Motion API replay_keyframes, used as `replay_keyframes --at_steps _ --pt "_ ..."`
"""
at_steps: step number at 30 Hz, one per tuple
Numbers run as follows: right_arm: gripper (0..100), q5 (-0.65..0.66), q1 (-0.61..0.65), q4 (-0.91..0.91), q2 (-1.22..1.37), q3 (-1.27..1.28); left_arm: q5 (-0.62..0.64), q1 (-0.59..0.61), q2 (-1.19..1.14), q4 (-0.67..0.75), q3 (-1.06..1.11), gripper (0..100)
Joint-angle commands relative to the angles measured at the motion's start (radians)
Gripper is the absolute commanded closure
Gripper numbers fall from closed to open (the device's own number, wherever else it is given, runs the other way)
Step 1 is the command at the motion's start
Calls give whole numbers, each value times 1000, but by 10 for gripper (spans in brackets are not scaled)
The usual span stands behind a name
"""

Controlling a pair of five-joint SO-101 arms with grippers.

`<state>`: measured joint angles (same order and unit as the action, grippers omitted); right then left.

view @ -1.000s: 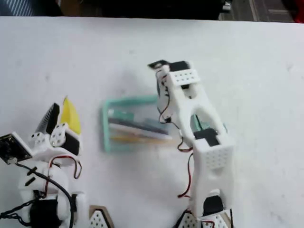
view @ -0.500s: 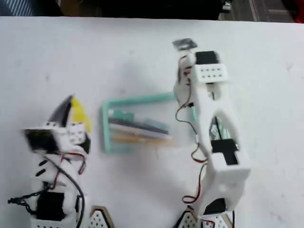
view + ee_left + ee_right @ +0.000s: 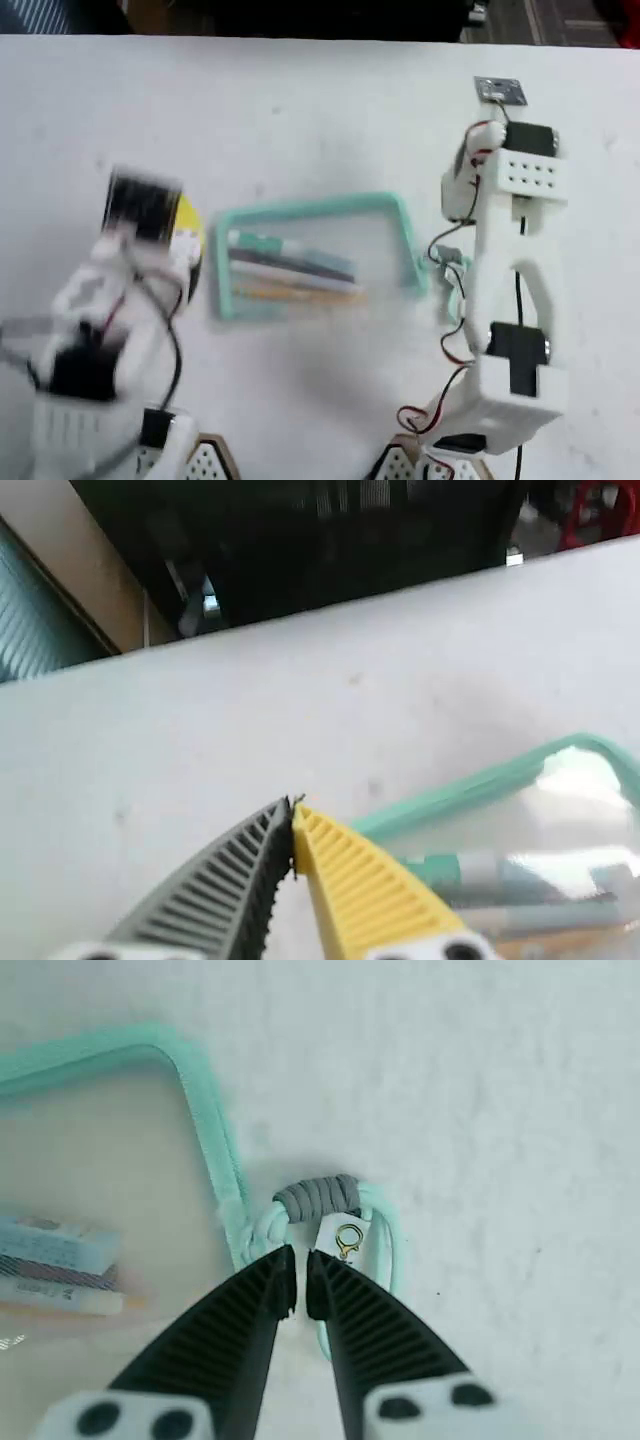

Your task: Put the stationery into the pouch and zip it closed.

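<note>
**A:** High view, what is logged?
**B:** The pouch (image 3: pixel 300 207) is lying mid-table (image 3: pixel 300 100), and the pens (image 3: pixel 290 270) are seen inside it. The left gripper (image 3: pixel 190 225) is set at the pouch's 9 o'clock, just beside it. The right arm (image 3: pixel 510 260) is set at its 3 o'clock, over the strap (image 3: pixel 448 268).
**A:** Step?
**B:** Filling is judged done and zipping is in hand. Whether the pouch is zipped fully shut cannot be told.
**A:** Left wrist view?
**B:** The left gripper (image 3: pixel 292 815) is clenched, tips touching, and nothing is held. The pouch corner is seen just beside the tips. Contact cannot be told.
**A:** Right wrist view?
**B:** The right gripper (image 3: pixel 300 1265) is clenched to a slit, with its tips at the strap where it joins the pouch corner. Whether cord is pinched cannot be told. A grey wrap (image 3: pixel 318 1198) and a gold clasp (image 3: pixel 349 1239) are seen just past the tips.
**A:** How is it done well?
**B:** The strap should be drawn low and straight along the pouch edge toward 3 o'clock. The 9 o'clock end should be pinned by the left gripper, or the pouch is likely to be dragged.
**A:** Anything in the way?
**B:** The loose strap loops or the clasp could be snagged.
</note>
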<state>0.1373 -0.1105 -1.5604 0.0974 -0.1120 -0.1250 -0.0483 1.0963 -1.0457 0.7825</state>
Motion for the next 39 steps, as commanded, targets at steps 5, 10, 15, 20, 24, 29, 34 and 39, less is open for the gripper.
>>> replay_keyframes --at_steps 5,10,15,20,24,29,34,39 --pt "981 101 -25 150 -237 183 -8 104 -591 -169 -325 977" --pt "982 97 -81 455 -191 381 -14 208 -845 -9 -267 977" --pt "982 103 -59 595 -31 457 -12 228 -1095 130 -261 976" --pt "982 121 -42 633 96 456 -12 154 -1251 172 -324 976" --pt "982 210 -12 579 122 457 -11 143 -1294 157 -397 976" --pt "982 255 125 407 128 482 -6 143 -1346 130 -450 976" --pt "981 250 105 392 87 520 -6 142 -1399 86 -517 976" --pt "981 249 -35 410 -45 520 -9 117 -1463 -15 -600 976"
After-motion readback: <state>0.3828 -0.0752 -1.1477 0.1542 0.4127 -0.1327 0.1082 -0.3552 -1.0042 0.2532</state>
